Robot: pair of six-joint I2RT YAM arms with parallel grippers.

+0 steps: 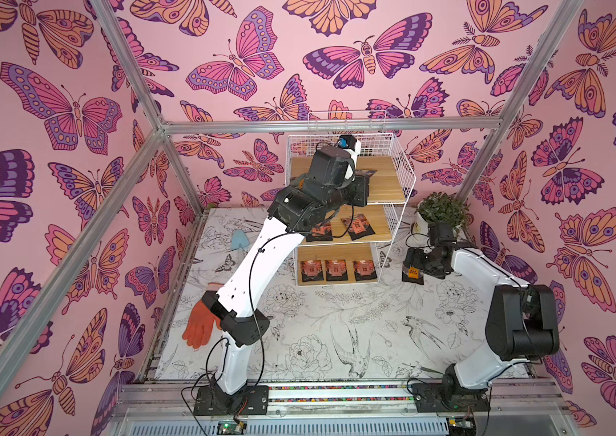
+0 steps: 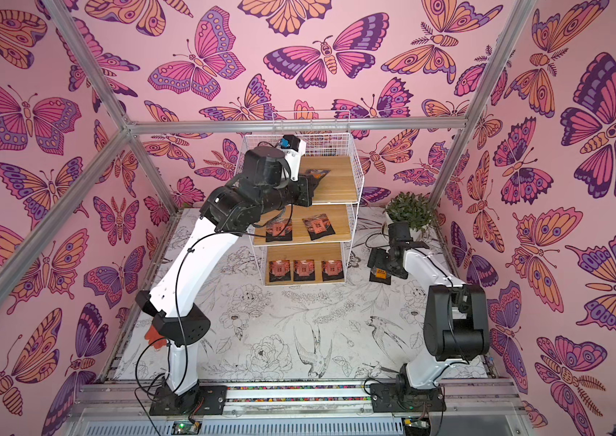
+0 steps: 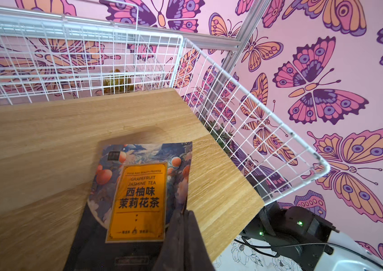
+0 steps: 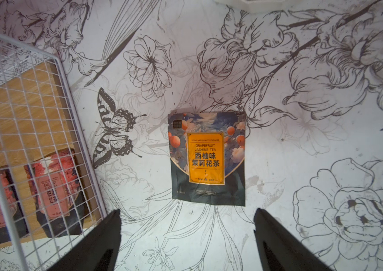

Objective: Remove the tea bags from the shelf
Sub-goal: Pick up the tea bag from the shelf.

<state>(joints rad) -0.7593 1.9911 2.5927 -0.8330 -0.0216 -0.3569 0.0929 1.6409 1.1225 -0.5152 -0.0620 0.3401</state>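
The shelf [image 1: 389, 185] stands at the back of the table. My left gripper [image 3: 185, 212] is over its top board, shut on the edge of an orange-label tea bag [image 3: 138, 194]; whether that bag rests on the board or hangs just above it I cannot tell. On the middle tier lie two pink-label tea bags [image 1: 357, 226] [image 1: 319, 231]. The bottom tier holds three more [image 1: 336, 270]. Another orange-label tea bag [image 4: 206, 159] lies flat on the table, right of the shelf. Just short of it, my right gripper [image 4: 187, 209] hovers open and holds nothing.
The top tier's wire basket sides [image 3: 244, 131] close in the back and right of the board. A potted plant [image 1: 440, 211] stands behind the right arm. An orange glove [image 1: 200, 326] and a blue trowel [image 1: 239, 239] lie on the table's left side.
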